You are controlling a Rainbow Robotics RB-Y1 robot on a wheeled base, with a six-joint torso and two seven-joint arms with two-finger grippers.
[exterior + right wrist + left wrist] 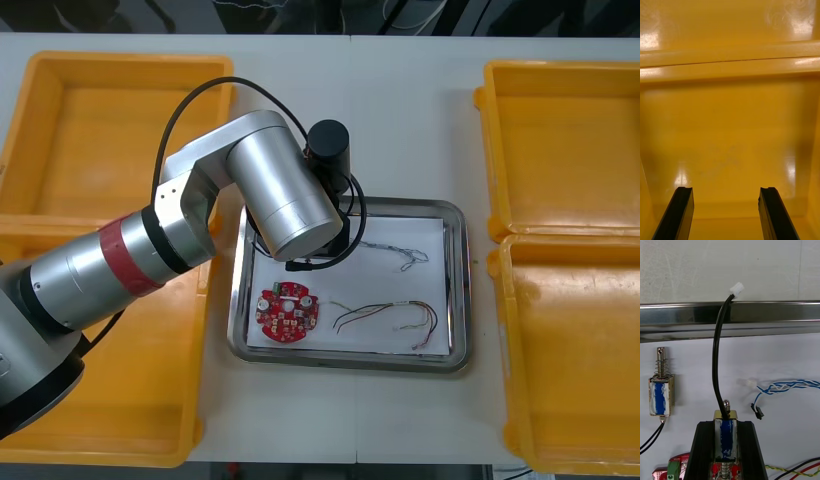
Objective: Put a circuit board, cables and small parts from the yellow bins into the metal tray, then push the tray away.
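Observation:
My left arm (pixel 290 200) reaches over the metal tray (pixel 455 290), which is white inside. My left gripper (pixel 725 424) is shut on a small metal part (pixel 725 437) wrapped in blue. The part's black cable (pixel 718 360) arches up to a white plug above the tray's rim (pixel 763 313). A second small metal part (pixel 660 392) lies on the tray floor beside the fingers. In the tray also lie a round red circuit board (pixel 287 312), a twisted blue and white cable (pixel 786 386) and a red and yellow cable (pixel 390 318). My right gripper (pixel 726 193) hangs open over a bare bin floor (pixel 730 142).
Two yellow bins (pixel 120 130) stand at the left of the table and two yellow bins (pixel 565 150) at the right. Bare table (pixel 410 130) lies beyond the tray's far rim. The left arm covers the tray's far-left part.

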